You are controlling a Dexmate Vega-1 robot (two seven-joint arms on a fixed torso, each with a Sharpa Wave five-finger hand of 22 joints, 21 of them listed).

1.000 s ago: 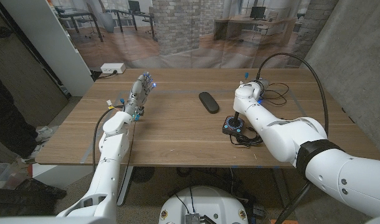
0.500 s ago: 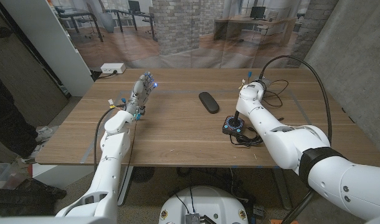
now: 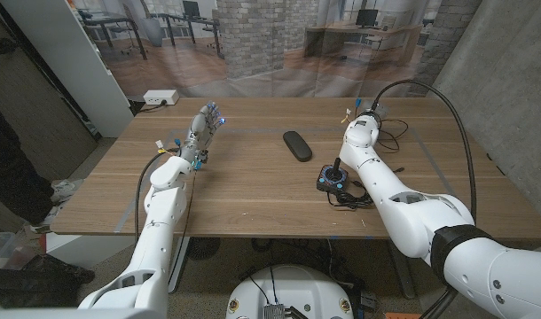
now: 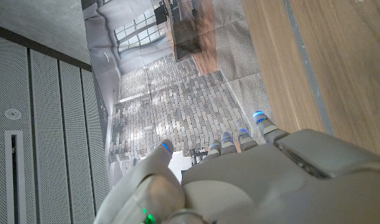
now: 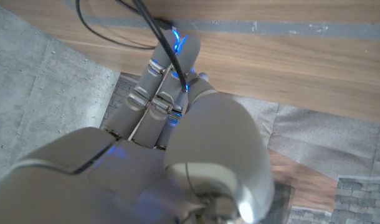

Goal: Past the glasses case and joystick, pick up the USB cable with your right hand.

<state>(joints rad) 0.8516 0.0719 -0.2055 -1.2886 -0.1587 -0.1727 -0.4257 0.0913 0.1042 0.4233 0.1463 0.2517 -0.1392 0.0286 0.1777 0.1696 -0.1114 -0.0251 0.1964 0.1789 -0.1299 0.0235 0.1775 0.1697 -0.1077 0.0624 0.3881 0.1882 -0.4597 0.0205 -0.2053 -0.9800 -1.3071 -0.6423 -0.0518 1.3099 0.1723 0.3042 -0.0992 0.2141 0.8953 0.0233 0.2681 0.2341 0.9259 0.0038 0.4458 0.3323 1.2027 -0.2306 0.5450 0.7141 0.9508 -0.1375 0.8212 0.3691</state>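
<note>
Right hand (image 5: pixel 171 81), beyond the black oval glasses case (image 3: pixel 296 144) and black joystick (image 3: pixel 333 180), pinches the thin black USB cable (image 5: pixel 154 28) between thumb and fingers above the wooden worktop (image 3: pixel 244 190), apparently to lift it.

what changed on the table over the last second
The right hand rose a little above the table, past the joystick, by the USB cable at the far right. In the right wrist view a strand of the cable now lies against its fingers; whether it is gripped cannot be told. The left hand, the glasses case and the joystick stayed put.
</note>
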